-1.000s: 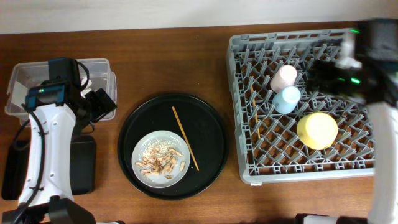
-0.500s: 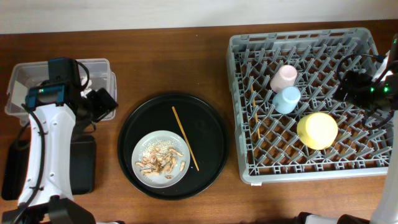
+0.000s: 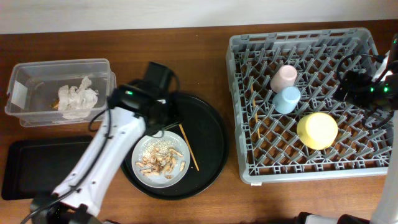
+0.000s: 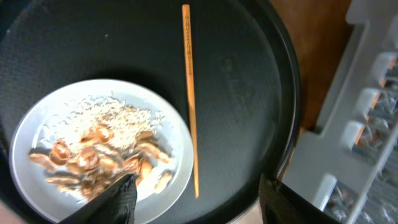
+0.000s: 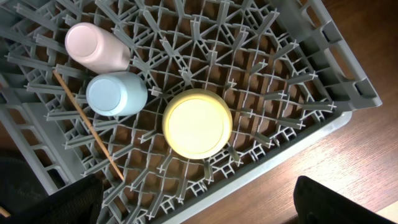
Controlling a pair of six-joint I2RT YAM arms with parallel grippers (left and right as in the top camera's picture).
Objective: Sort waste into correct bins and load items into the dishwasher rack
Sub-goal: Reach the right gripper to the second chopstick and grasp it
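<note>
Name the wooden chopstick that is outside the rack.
The wooden chopstick on the big round black tray, beside the round pale grey plate; the other chopstick lies inside the large grey plastic rack.

- Overhead: my left arm (image 3: 106,155) covers the plate's (image 3: 144,176) upper-left rim and the chopstick's (image 3: 189,149) top end.
- Left gripper (image 4: 199,202): only the fingertips show, cropped by the bottom edge.
- Right gripper (image 5: 202,202): fingertips cropped in both bottom corners.
- Rack (image 4: 367,124): blurred, cut by the right edge.
- Tub (image 3: 18,78): brownish bit by the napkin (image 3: 74,98) is too small for me to name.
</note>
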